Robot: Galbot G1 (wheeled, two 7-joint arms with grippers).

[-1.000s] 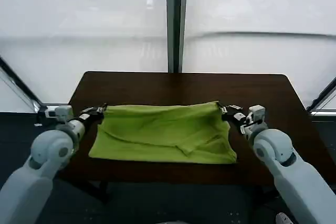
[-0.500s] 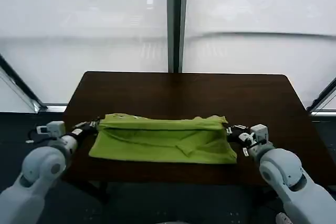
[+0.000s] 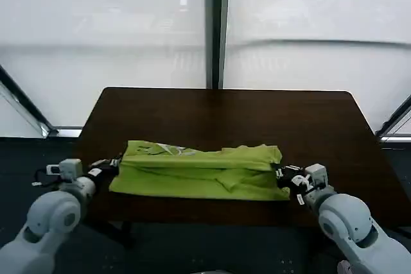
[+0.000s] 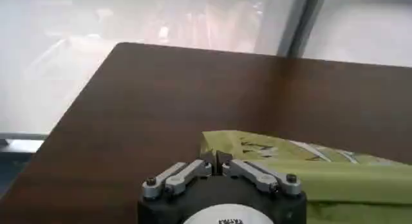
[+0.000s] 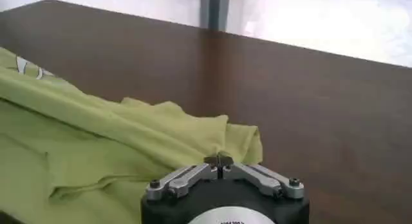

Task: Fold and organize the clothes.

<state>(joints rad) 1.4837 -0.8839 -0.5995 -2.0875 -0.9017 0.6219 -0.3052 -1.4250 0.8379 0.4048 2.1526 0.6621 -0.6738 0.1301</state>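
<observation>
A dark brown wooden table (image 3: pixel 225 110) fills the middle of the head view, with frosted white window panels and a dark vertical post behind it in the upper half of the frame. A lime-green short-sleeved T-shirt of soft fabric (image 3: pixel 199 171) lies folded into a long, low band across the near part of the table, in the lower centre of the frame. Its far edge is doubled over toward the near edge, and a pale marking shows on the upper layer toward the left end.

The left gripper (image 3: pixel 114 160) sits at the lower left of the frame, right at the shirt's left end. In the left wrist view its fingers (image 4: pixel 215 159) are closed together, their tips meeting at the corner of the green fabric, apparently pinching it.

The right gripper (image 3: pixel 280 171) sits at the lower right of the frame, at the shirt's right end. In the right wrist view its fingers (image 5: pixel 219 161) are likewise closed together, tips touching a bunched green corner, apparently pinching it.

Both grey rounded arms reach in from the bottom corners of the head view, low and close to the table's near edge.
</observation>
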